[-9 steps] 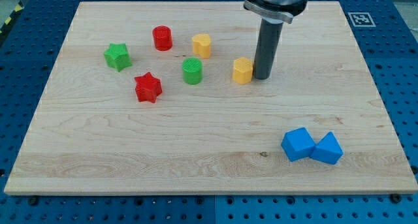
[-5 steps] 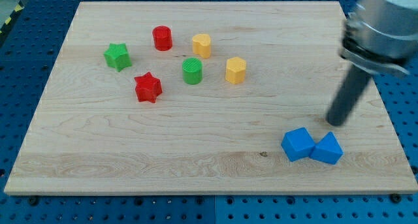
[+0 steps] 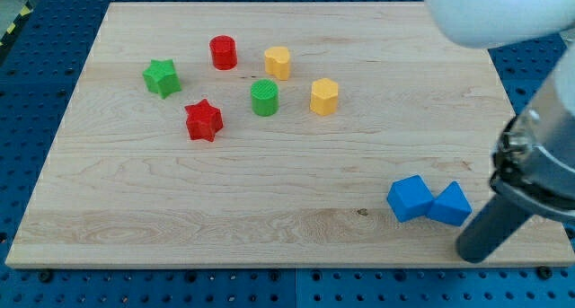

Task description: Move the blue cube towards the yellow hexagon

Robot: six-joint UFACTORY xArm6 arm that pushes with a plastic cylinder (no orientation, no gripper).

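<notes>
The blue cube [image 3: 411, 198] lies at the view's lower right, touching a blue triangular block [image 3: 450, 205] on its right side. The yellow hexagon [image 3: 324, 97] lies up and to the left of it, near the board's middle top. A yellow heart-shaped block [image 3: 278, 63] lies further up left. My tip [image 3: 472, 254] rests near the board's bottom right edge, just below and right of the blue triangular block, apart from it.
A green cylinder [image 3: 264, 98], a red star [image 3: 204, 120], a red cylinder [image 3: 223, 52] and a green star [image 3: 162, 77] lie in the upper left part of the wooden board [image 3: 180, 209]. The arm's white body [image 3: 494, 12] fills the top right corner.
My tip has swept from beside the yellow hexagon to the right and down, past the blue blocks, to the bottom right edge. The yellow hexagon shifted slightly left and up early on. The blue blocks have not moved.
</notes>
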